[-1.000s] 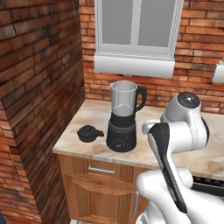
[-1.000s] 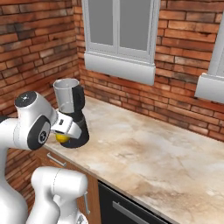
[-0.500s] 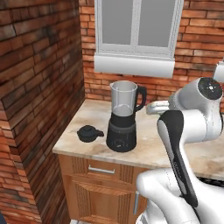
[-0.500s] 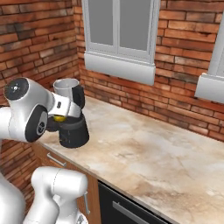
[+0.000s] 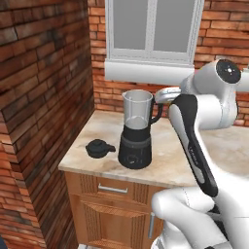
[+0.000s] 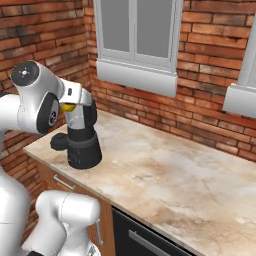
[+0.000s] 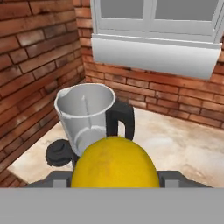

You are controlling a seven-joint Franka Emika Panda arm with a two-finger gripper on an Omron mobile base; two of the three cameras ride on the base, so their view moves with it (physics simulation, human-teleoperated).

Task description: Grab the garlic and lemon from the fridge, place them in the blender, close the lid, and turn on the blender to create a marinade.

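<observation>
My gripper (image 6: 70, 106) is shut on the yellow lemon (image 7: 114, 162), which hangs just beside and slightly above the open mouth of the blender's clear jar (image 7: 85, 110). The blender (image 5: 136, 130) stands on the marble counter (image 5: 175, 163) with its black handle (image 7: 120, 120) turned toward the hand. In the right base view the hand covers most of the jar, above the black base (image 6: 84, 148). The black lid (image 5: 98, 148) lies flat on the counter left of the base. The fridge is out of view.
A brick wall (image 5: 44, 97) closes the counter's left end. A white window sill (image 7: 153, 52) juts out behind and above the jar. Wooden drawers (image 5: 112, 194) sit under the counter. The counter runs on bare to the right (image 6: 190, 180).
The arm has lifted the lemon from beside the blender's base up to the level of the jar's mouth. The blender and the lid have stayed put.
</observation>
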